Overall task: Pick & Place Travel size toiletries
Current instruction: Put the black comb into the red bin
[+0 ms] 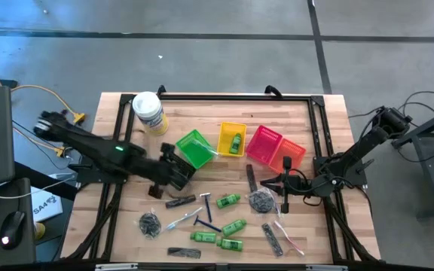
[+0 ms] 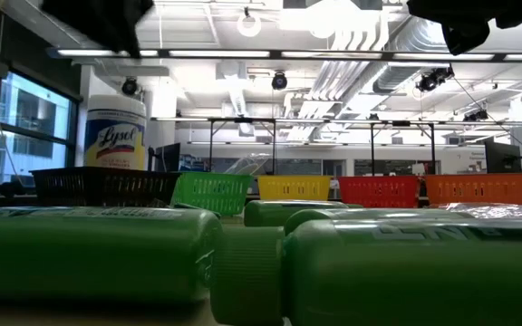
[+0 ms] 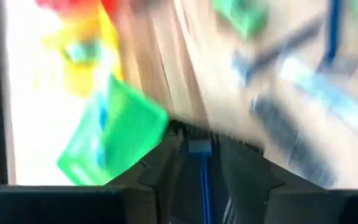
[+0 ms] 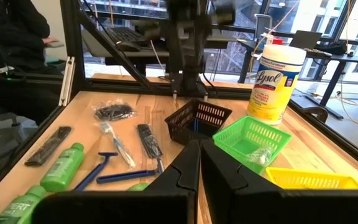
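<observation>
— Green mini bottles (image 2: 89, 254) lie right up against the low camera, on their sides, filling the front of the tabletop (image 1: 319, 128). See them?

— Yes. Behind them stands a row of baskets: black basket (image 2: 102, 186), green basket (image 2: 211, 192), yellow basket (image 2: 293, 187), red basket (image 2: 379, 190), orange basket (image 2: 478, 188). The white-lidded tub (image 2: 116, 136) stands at the far left.

— Where is the left gripper (image 3: 197, 134)?

— Directly over the black basket, just beside the green one. A blue razor (image 3: 201, 180) sits below its fingers, head up. They are not clamped on it; the wrist picture is smeared.

— And the right gripper (image 4: 200, 152)?

— Clenched tight, with nothing in it. It hovers high on the right side, near the orange basket and just beside a dark mesh bundle (image 1: 261, 199).

— What about everything else?

— One green bottle (image 1: 236, 143) lies in the yellow basket. On the bare wood in front are more bottles, a second mesh bundle (image 1: 150, 223), a wrapped toothbrush (image 1: 179, 220), another razor (image 1: 206, 223), and flat black combs (image 1: 180, 201), loosely scattered, mostly apart from each other.

— Anyone around?

— A person in dark clothing (image 4: 11, 37) sits beyond the tabletop's near edge.
</observation>
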Action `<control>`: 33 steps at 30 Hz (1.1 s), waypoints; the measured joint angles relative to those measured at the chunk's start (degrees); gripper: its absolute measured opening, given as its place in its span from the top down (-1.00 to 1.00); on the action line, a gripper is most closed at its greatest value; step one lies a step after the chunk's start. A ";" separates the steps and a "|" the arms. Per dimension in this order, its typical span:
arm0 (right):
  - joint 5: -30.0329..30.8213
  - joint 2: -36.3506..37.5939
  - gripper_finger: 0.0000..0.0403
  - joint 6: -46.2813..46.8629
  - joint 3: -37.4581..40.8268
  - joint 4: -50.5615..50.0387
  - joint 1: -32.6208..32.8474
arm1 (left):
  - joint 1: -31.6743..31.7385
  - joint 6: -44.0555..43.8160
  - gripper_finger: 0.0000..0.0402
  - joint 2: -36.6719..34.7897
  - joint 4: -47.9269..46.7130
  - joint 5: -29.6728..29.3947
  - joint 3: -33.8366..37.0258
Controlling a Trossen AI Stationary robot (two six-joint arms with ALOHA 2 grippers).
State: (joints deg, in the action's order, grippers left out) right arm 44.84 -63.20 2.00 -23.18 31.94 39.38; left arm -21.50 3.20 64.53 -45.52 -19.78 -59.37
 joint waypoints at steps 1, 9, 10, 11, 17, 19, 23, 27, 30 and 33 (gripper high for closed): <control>0.00 0.00 0.97 0.00 0.00 -0.02 0.02 | -0.16 0.02 0.49 -3.47 1.62 0.01 1.10; 0.00 0.00 0.97 0.00 0.00 -0.04 0.00 | -0.26 1.50 0.88 -29.33 18.99 -2.53 14.03; 0.00 0.00 0.97 0.00 0.00 -0.02 0.00 | -0.26 1.37 0.94 -31.97 21.09 -3.61 16.20; 0.00 0.00 0.97 0.00 0.00 -0.04 0.00 | -0.26 1.22 0.97 -34.80 23.21 -4.09 18.46; 0.00 0.00 0.97 0.00 0.00 -0.04 0.00 | -0.23 2.57 0.99 -48.61 31.83 -4.33 29.85; 0.00 0.00 0.97 0.10 0.00 -0.04 0.00 | -0.23 2.62 1.00 -51.08 32.39 -3.68 32.57; 0.00 0.00 0.97 1.41 0.02 -0.08 0.00 | -0.26 3.34 1.00 -53.11 32.54 -1.31 35.80; 0.00 0.00 0.97 1.48 0.02 -0.10 0.00 | -0.26 5.42 1.00 -52.99 32.48 2.25 38.17; 0.00 0.00 0.97 1.49 0.07 -0.10 0.00 | -0.26 5.64 1.00 -52.96 32.53 4.54 39.58; 0.00 0.00 0.97 1.49 0.09 -0.11 0.00 | -0.23 5.72 1.00 -52.96 32.60 7.06 40.77</control>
State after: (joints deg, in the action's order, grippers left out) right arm 44.84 -63.20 3.49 -23.09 31.83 39.38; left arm -21.74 8.93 11.57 -12.92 -12.72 -18.60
